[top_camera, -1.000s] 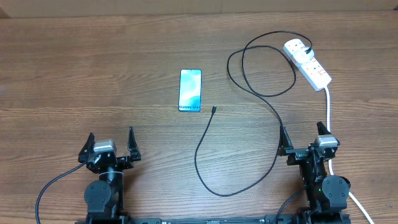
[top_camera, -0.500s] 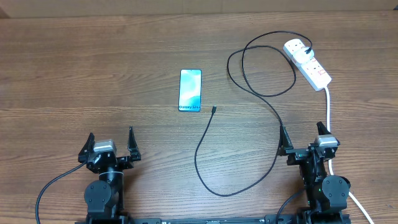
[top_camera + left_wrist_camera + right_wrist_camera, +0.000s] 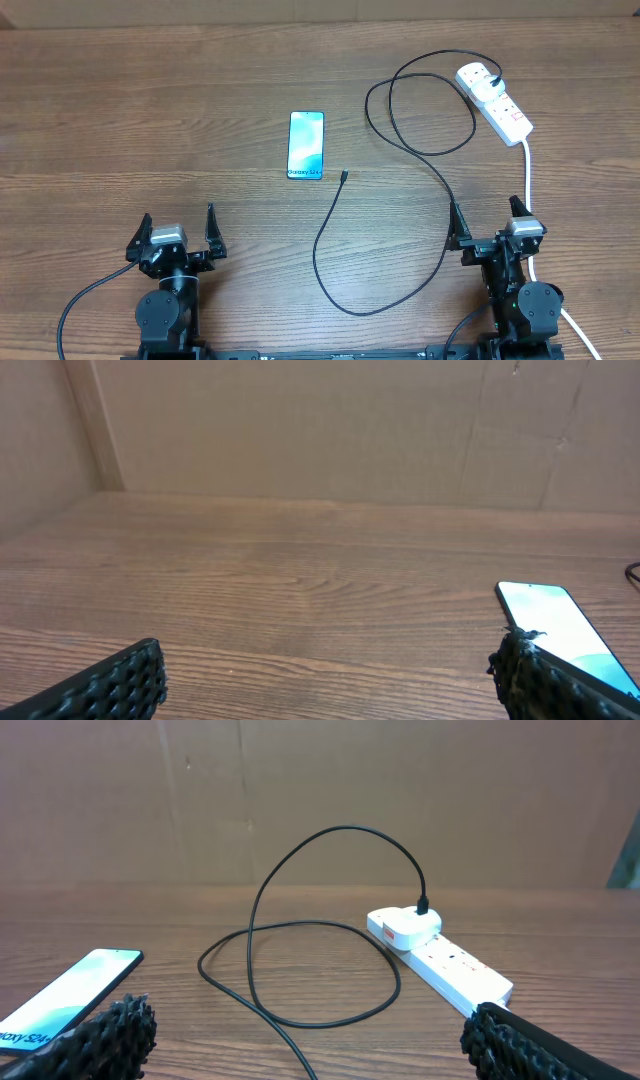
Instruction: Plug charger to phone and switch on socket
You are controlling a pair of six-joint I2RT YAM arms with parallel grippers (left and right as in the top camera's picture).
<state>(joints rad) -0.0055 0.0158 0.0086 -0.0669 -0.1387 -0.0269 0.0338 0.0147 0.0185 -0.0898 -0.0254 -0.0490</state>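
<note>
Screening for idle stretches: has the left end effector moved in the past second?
No. In the overhead view the left end effector sits open at the same spot relative to the phone as before.

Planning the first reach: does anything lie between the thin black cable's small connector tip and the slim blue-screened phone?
Nothing visible does. The thin black charger cable's connector tip lies apart from the slim blue-screened phone, near its "Galaxy" end, with only bare brown wooden table between them.

The phone (image 3: 306,145) is cyan-screened, charger (image 3: 315,252) black, socket (image 3: 497,103) white
</note>
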